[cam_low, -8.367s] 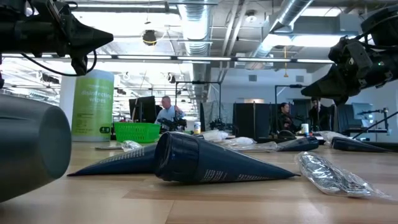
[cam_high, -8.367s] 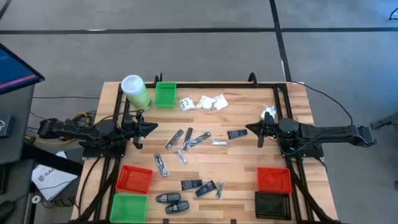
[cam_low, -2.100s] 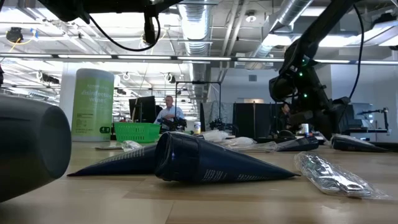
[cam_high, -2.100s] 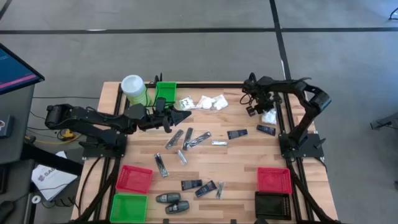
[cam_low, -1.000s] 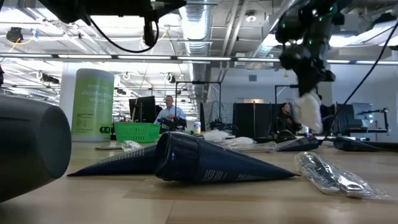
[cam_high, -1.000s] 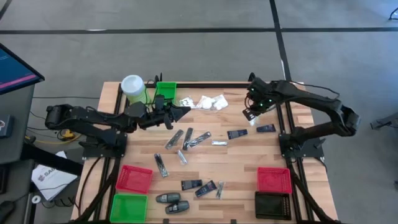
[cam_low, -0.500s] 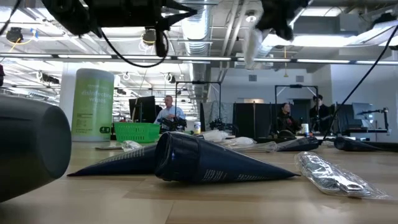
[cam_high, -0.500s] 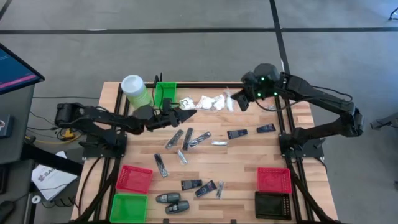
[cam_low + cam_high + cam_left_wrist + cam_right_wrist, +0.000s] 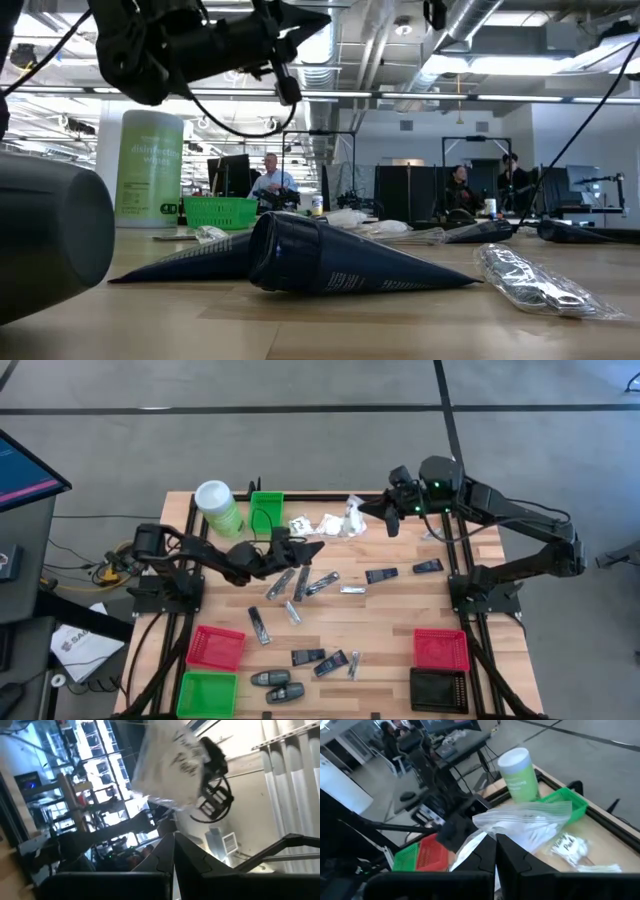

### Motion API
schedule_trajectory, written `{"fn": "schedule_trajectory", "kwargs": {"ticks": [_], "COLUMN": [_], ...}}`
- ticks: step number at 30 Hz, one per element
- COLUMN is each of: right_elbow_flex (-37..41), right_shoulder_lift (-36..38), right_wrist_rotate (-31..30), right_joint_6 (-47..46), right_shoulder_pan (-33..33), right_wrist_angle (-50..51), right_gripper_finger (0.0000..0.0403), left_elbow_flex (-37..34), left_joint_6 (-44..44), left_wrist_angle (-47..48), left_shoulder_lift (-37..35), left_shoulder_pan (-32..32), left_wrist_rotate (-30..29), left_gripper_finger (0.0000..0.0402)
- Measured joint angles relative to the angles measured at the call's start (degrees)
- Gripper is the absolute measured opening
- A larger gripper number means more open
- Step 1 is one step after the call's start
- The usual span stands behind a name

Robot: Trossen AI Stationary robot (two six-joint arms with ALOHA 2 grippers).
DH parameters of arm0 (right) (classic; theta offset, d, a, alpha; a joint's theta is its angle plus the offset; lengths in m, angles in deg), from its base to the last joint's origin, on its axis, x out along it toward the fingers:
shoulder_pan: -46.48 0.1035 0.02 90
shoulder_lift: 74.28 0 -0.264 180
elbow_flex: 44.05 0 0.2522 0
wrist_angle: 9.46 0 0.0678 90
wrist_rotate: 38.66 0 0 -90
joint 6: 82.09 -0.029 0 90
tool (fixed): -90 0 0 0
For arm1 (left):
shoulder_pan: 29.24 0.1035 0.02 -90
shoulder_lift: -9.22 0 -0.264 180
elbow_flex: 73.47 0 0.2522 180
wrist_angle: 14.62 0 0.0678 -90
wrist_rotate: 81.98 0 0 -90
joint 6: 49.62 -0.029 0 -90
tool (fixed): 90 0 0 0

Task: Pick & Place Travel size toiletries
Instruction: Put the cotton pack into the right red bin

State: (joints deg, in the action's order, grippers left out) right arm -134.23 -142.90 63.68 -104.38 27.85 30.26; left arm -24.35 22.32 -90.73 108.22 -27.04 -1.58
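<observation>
aloft, white sachet [image 9: 354, 517] in right pincer [image 9: 372, 512]

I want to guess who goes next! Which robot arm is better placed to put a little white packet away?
The right arm, probably. Its gripper already holds a white sachet in the air, while the left gripper hangs empty above the silvery packets.

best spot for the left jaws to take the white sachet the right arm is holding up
The white sachet dangles from the right gripper, pinched at one edge. The left gripper should probably come from its own side and grip the free opposite edge, flat across the thin film.
</observation>
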Motion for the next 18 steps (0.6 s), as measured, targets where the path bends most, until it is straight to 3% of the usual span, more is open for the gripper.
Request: {"fn": "schedule_trajectory", "kwargs": {"ticks": [8, 18], "right_elbow_flex": [0.0, 0.0], "right_shoulder_lift": [0.0, 0.0], "right_wrist_rotate": [-0.1, -0.2], "right_joint_6": [-2.3, -4.8], "right_shoulder_pan": [2.2, 2.9], "right_wrist_angle": [-7.9, -16.2], "right_gripper_finger": [0.0, 0.0], "left_elbow_flex": [0.1, 6.9], "left_joint_6": [3.2, 1.4], "left_wrist_angle": [0.1, -0.2], "left_shoulder_lift": [-0.1, -2.2], "left_shoulder_pan": [-0.4, -0.2], "left_wrist_rotate": [-2.1, -1.8], "left_gripper_finger": [0.0002, 0.0005]}}
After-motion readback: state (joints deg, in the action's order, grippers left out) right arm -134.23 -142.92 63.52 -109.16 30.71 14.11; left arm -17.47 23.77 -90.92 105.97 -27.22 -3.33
